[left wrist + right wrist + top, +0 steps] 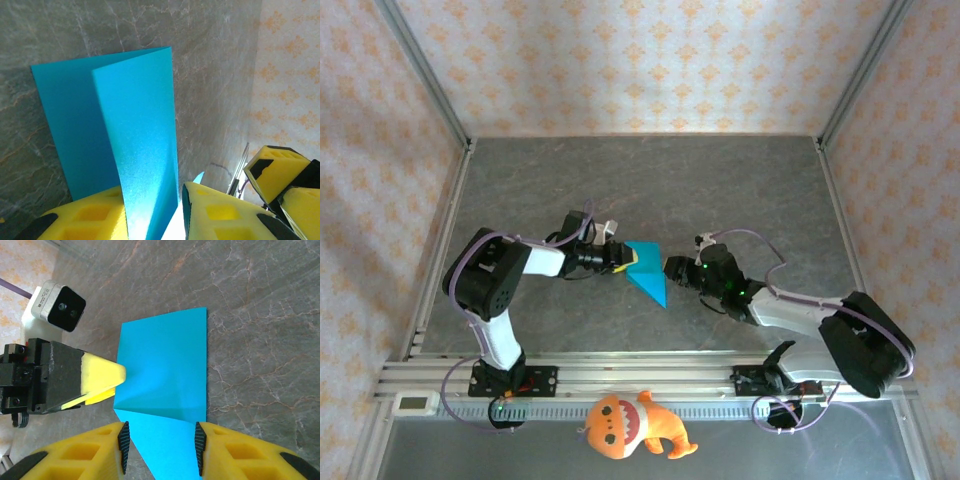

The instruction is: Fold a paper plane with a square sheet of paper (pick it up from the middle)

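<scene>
Two grippers, one flimsy sheet at mid-table

We judge the thin, bright cyan-blue square sheet of paper (pixel 647 278) to be almost weightless, limp away from its crease and easy to crumple or tear. We would take it at the fold, where it is stiffest. It lies at the middle of the grey marbled table (pixel 720 180), half folded, with one flap lifted. The left gripper (pixel 620 257) has its yellow jaws narrow around that lifted flap (a sliver of light beside the flap in the left wrist view leaves us unable to tell whether the pinch is made). The right gripper (pixel 672 268) holds its jaws apart, clear of the paper, just off its right edge and above the table. Room between the two grippers is tight. The table around them lies open, and the patterned walls and the orange plush toy (pixel 630 425) are well apart.
</scene>
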